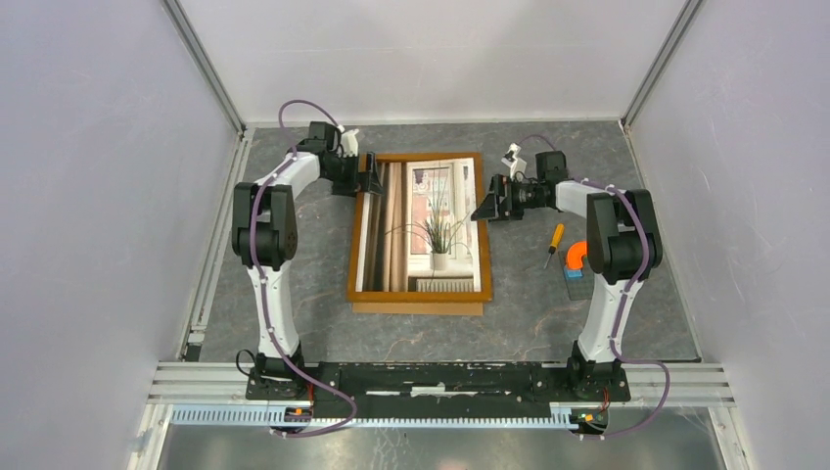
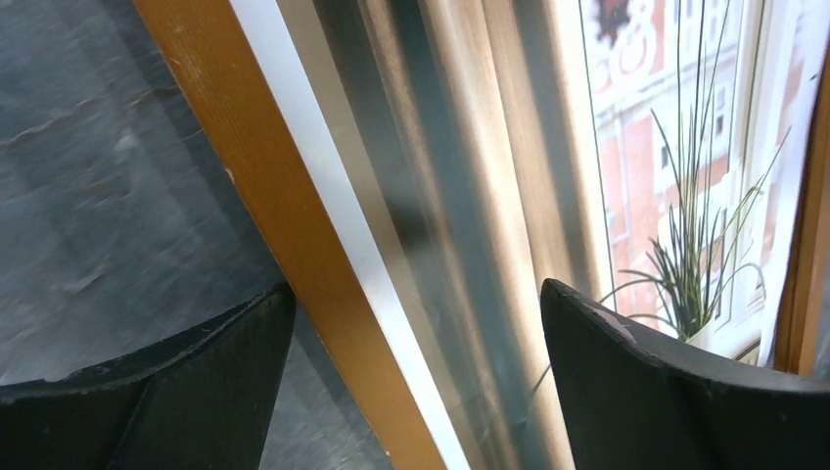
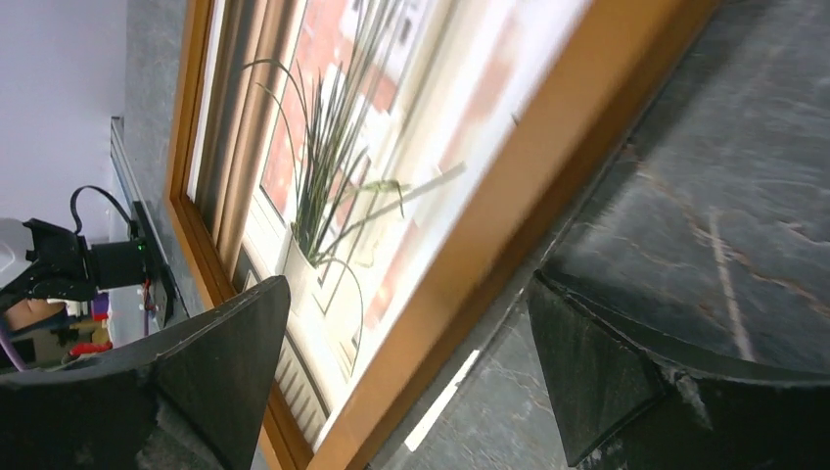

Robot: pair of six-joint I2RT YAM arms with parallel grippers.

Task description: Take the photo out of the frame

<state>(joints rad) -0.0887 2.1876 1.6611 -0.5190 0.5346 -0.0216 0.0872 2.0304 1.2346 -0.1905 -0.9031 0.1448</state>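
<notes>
- Top view: the frame point(image 1: 419, 157) lies flat on the grey table point(image 1: 313, 294) with the photo point(image 1: 431, 225) inside it, face up — window, curtains and spiky plant all showing.
  - The left gripper point(image 1: 370, 181) sits at the far-left corner, the right gripper point(image 1: 486, 208) at the right rail, and both are spread wide with nothing in them.
  - A yellow-handled screwdriver point(image 1: 554, 243) lies well apart to the right.
- Left wrist view: the left gripper point(image 2: 416, 392) stands astride the left moulding point(image 2: 264, 196), with one finger point(image 2: 147, 401) over the table and the other point(image 2: 685, 392) over the print point(image 2: 666, 196).
  - Whether either finger touches cannot be told.
  - A dark mark on the brick wall in the print is too blurred to read.
- Right wrist view: the right gripper point(image 3: 411, 382) is likewise agape across the right moulding point(image 3: 548, 196), with one finger point(image 3: 196, 392) above the photo point(image 3: 372, 147) and the other point(image 3: 666, 392) above bare table point(image 3: 744, 196).
  - No brand, label or legible writing shows in any view.
- Judgement on the step: the print will likely come out from the back, so the frame wants lifting and turning.
  - Pinch both rails together, squarely on the wood.
  - Raise the frame level — an uneven grip could twist it or let it slip.
</notes>
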